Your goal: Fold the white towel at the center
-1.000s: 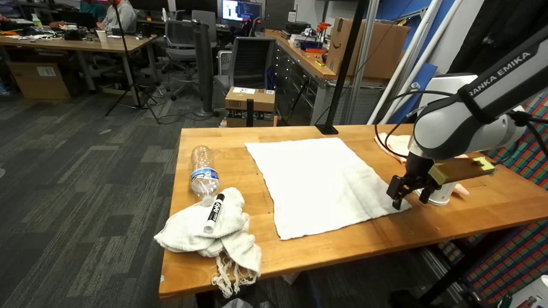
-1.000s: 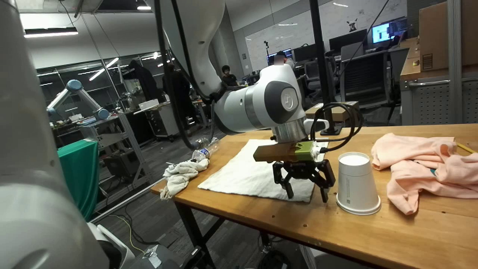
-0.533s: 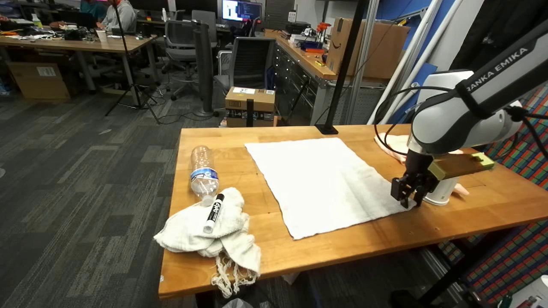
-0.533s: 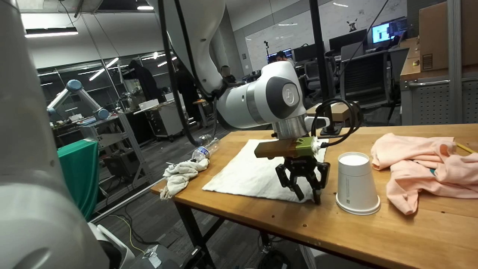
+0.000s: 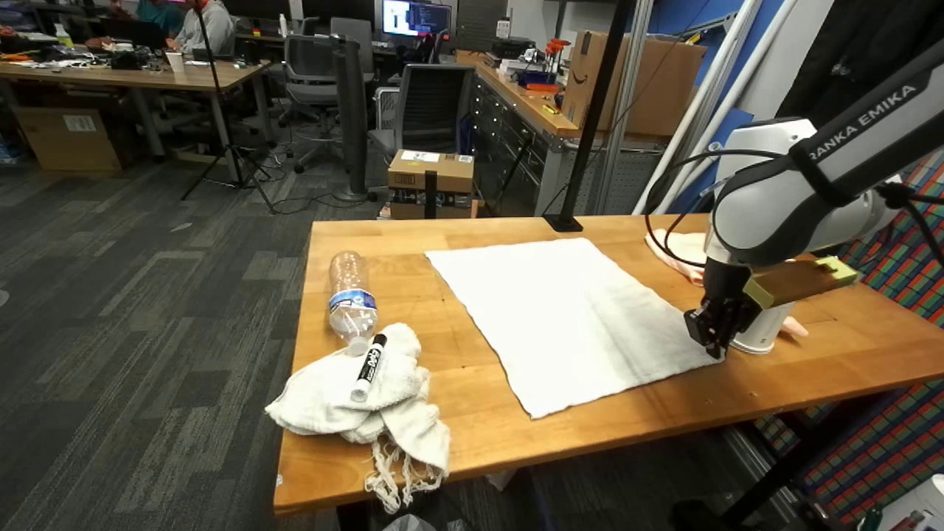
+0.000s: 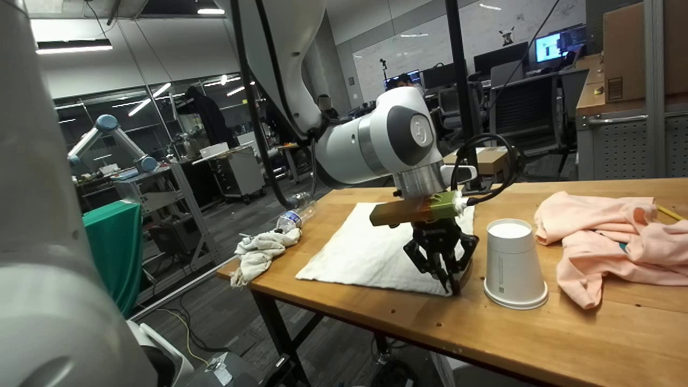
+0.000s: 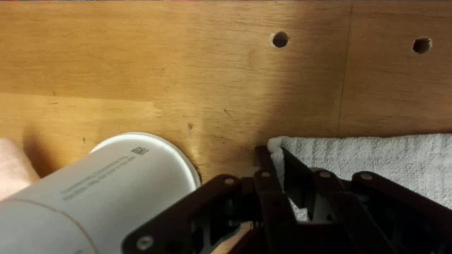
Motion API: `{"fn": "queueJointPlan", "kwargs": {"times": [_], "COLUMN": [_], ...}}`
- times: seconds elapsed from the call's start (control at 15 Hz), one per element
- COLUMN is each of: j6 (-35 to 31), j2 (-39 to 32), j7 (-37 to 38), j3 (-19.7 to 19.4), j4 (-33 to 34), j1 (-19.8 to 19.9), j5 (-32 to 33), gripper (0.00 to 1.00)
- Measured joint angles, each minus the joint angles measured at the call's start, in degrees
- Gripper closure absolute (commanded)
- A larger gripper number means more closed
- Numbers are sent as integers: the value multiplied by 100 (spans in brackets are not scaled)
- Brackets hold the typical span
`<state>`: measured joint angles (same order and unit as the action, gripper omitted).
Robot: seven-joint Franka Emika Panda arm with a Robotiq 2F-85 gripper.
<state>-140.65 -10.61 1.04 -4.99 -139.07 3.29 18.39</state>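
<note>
The gripper (image 7: 278, 157) pinches one corner of the white towel (image 5: 568, 317), a bit of hem showing between its fingers in the wrist view; in both exterior views the dark fingertips run together, the nipped part hard to make out; the rest lies spread open, one side near a long edge of the bench (image 5: 398, 287); an upturned cup (image 7: 127, 183), cut off in the wrist view, stands just beside the gripper; a pink cloth (image 6: 596, 215) runs out of frame in an exterior view; at a bench corner a crumpled cloth (image 5: 328, 404) trails fringe over the edge, a marker (image 5: 370, 369) on it; a bottle (image 5: 352, 299) lies near the short edge.
</note>
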Motion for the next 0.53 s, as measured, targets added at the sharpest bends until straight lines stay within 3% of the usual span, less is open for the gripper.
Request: {"fn": "queueJointPlan", "kwargs": {"times": [0.53], "j6": [1016], "j2": [102], "j7": [532], "j3": [22], "j4": [464], "j1": [-237], "j5": [1002], "gripper": [96]}}
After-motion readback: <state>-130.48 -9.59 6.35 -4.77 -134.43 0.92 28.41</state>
